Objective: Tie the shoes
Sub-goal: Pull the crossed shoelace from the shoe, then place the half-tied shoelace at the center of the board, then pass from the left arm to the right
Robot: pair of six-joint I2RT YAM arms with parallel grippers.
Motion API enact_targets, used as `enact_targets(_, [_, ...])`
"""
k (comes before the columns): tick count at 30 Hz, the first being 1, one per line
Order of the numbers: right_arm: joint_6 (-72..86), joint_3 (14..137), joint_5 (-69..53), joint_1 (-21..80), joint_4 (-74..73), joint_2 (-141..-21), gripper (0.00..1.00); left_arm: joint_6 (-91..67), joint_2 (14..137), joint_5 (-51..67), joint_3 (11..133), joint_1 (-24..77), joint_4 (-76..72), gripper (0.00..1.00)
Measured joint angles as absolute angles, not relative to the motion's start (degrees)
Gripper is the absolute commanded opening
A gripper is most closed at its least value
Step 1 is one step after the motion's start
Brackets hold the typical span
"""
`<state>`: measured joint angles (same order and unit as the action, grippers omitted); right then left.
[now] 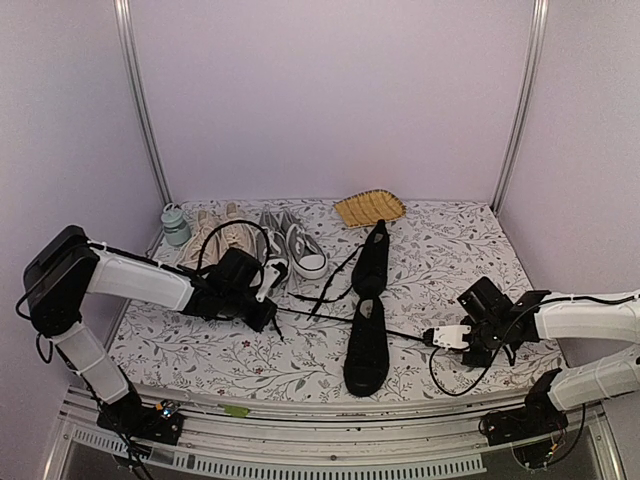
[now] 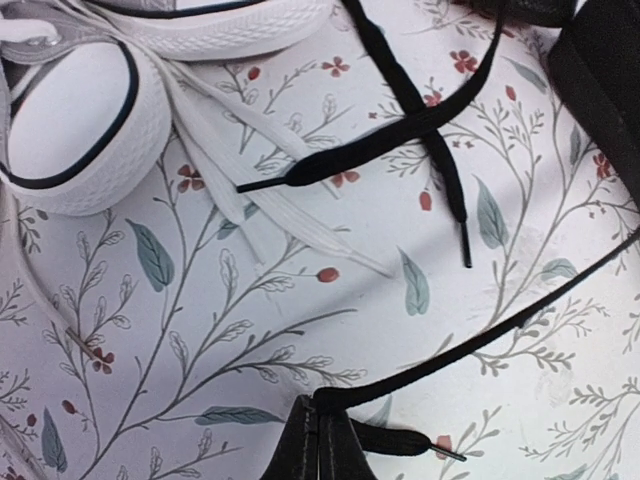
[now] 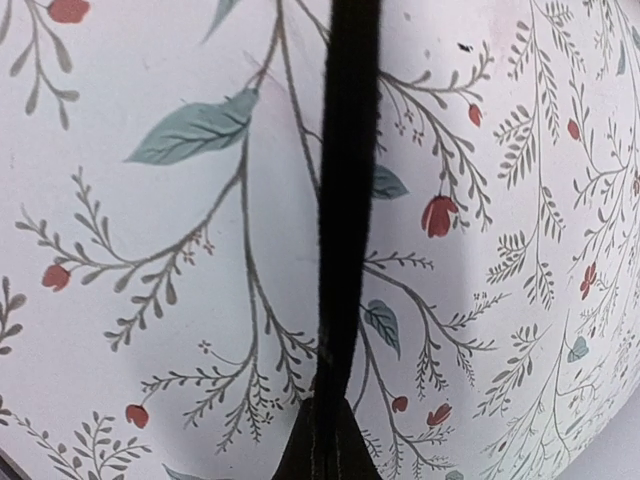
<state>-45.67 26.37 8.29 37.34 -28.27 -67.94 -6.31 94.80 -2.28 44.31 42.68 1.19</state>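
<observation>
You see the near shoe point(image 1: 366, 350), an all-black low-top, pointing its toe toward you, and the far shoe point(image 1: 372, 258), its match, just behind it and angled away. The near shoe's lace ends point(image 1: 310, 316) stretch taut left and right, untied; the far shoe's laces point(image 2: 425, 125) trail loose leftward.

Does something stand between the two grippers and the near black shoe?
Nothing visible. The left gripper and right gripper each pinch a black lace that runs freely over the cloth to the shoe. The white lace of a grey sneaker lies nearby, not across.
</observation>
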Motion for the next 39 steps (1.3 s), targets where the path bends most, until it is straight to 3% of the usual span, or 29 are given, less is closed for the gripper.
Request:
enact_targets(12, [-44.95, 28.51, 8.71, 34.33, -30.09, -70.43, 0.02, -5.82, 94.56, -1.63, 44.03, 41.21, -0.03, 0.00])
enact_targets(15, [-44.47, 28.91, 7.09, 34.15, -30.70, -69.82, 0.21, -4.99, 92.95, 0.21, 42.68, 41.82, -1.93, 0.00])
enact_targets(18, [-42.85, 31.35, 2.26, 35.51, -30.70, -68.14, 0.55, -2.39, 89.86, 1.41, 41.28, 44.86, -4.47, 0.00])
enact_targets(25, [-36.64, 36.71, -10.76, 43.55, -19.09, -61.52, 0.78, 3.44, 85.45, 7.18, 41.32, 55.55, -13.39, 0.00])
enact_targets(31, [-23.99, 30.17, -21.23, 44.18, 6.72, -58.50, 0.71, 4.91, 84.03, 8.91, 42.68, 56.73, -19.38, 0.00])
enact_targets(36, [-19.31, 28.01, -22.26, 46.94, 22.35, -71.02, 0.61, 5.72, 83.79, 9.37, 44.12, 57.12, -23.66, 0.00])
enact_targets(39, [-20.73, 29.02, -22.85, 48.03, 26.26, -78.30, 0.48, 6.39, 83.79, 9.02, 45.17, 57.49, -24.71, 0.00])
